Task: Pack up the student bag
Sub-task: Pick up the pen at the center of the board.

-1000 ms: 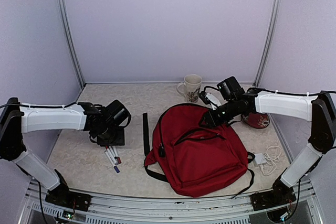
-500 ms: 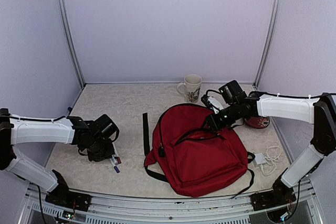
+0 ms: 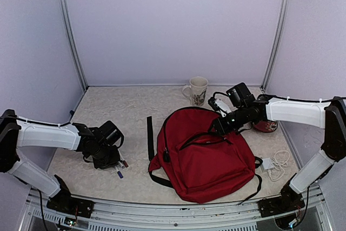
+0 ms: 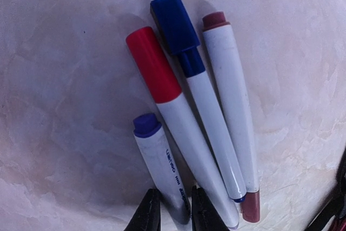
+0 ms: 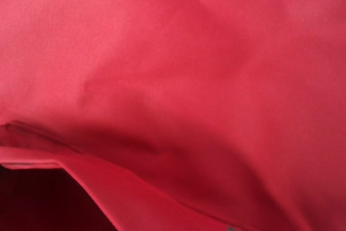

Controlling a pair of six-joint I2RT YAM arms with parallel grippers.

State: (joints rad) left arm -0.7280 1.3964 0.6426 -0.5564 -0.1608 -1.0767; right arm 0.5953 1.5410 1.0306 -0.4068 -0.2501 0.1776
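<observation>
The student bag (image 3: 208, 160), dark red with black straps, lies right of centre on the table. In the right wrist view its red fabric (image 5: 216, 52) fills the frame. My right gripper (image 3: 217, 127) sits at the edge of the bag's front pocket opening, which stands lifted there. Its fingers are buried in the cloth. Several markers (image 3: 121, 166) lie at the left. My left gripper (image 4: 174, 212) is low over them, jaws shut on the rear end of the purple-capped marker (image 4: 162, 171). Beside it lie a red-capped marker (image 4: 154, 66), a blue-capped marker (image 4: 175, 25) and a maroon-capped marker (image 4: 230, 79).
A patterned mug (image 3: 197, 90) stands at the back behind the bag. A white charger with its cable (image 3: 273, 165) lies right of the bag. A red round object (image 3: 265, 124) sits behind the right arm. A black strap (image 3: 150, 136) stretches left of the bag.
My left arm has swung toward the near edge and dropped onto the markers, and its jaws have closed on the purple-capped one. The right arm has barely shifted.
</observation>
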